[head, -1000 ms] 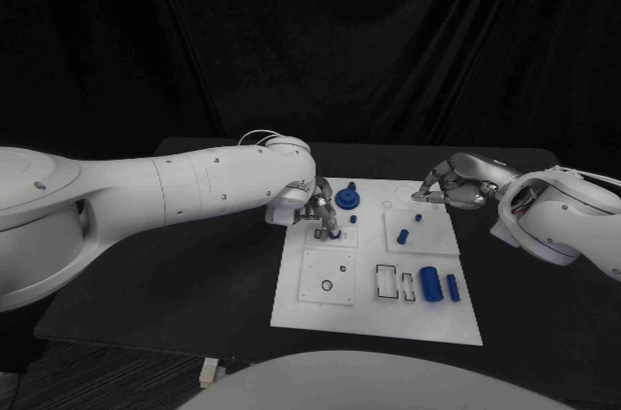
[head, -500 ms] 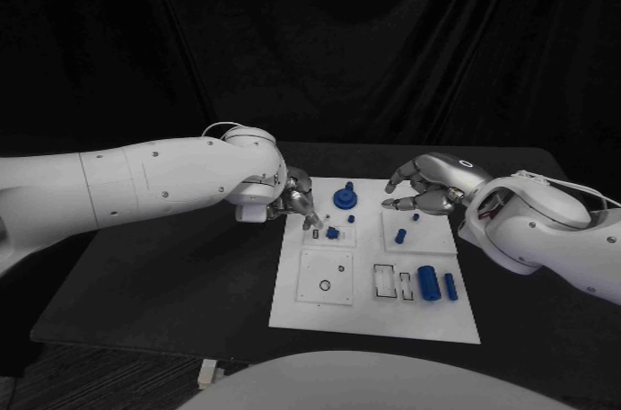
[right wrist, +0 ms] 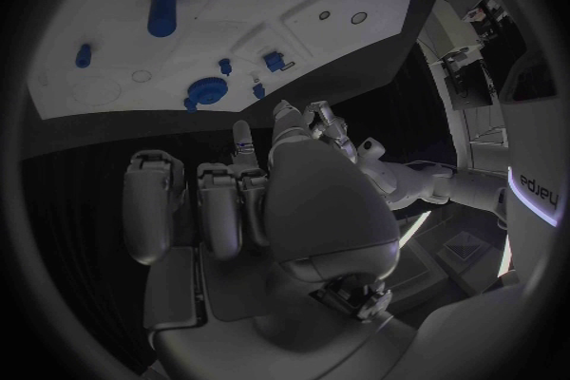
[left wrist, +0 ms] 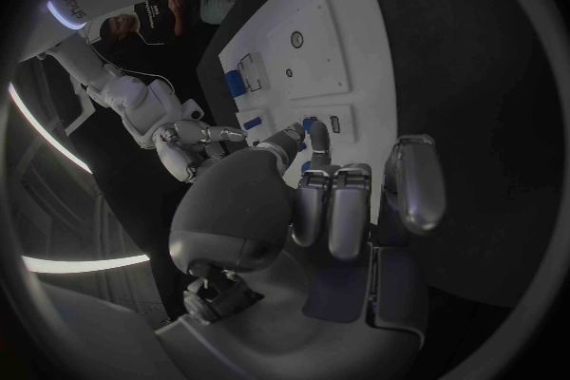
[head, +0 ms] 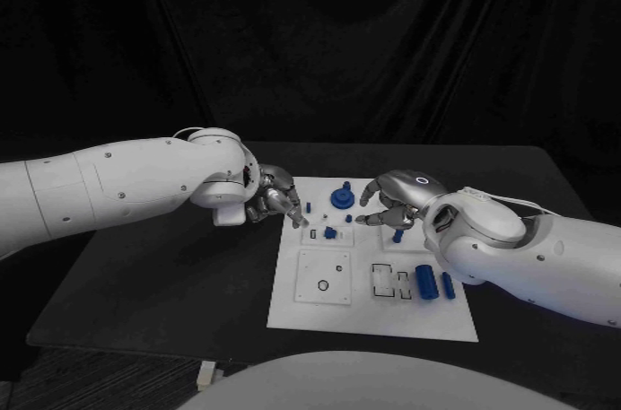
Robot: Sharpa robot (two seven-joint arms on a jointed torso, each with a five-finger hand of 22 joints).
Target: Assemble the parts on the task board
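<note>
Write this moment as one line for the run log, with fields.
left hand: closed, at task board left edge | right hand: holds nothing visible, above board's far part | blue parts: on board

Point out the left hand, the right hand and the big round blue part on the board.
left hand (head: 275, 204), head view, on its silver fingers.
right hand (head: 389, 206), head view, on its knuckles.
big round blue part (head: 343, 197), head view, on its disc top.

A black bench (head: 155, 275) with a matte top stands before a black curtain (head: 389, 60) hanging in vertical folds across the whole background. A dark floor (head: 78, 383) shows below the bench's near left corner.
</note>
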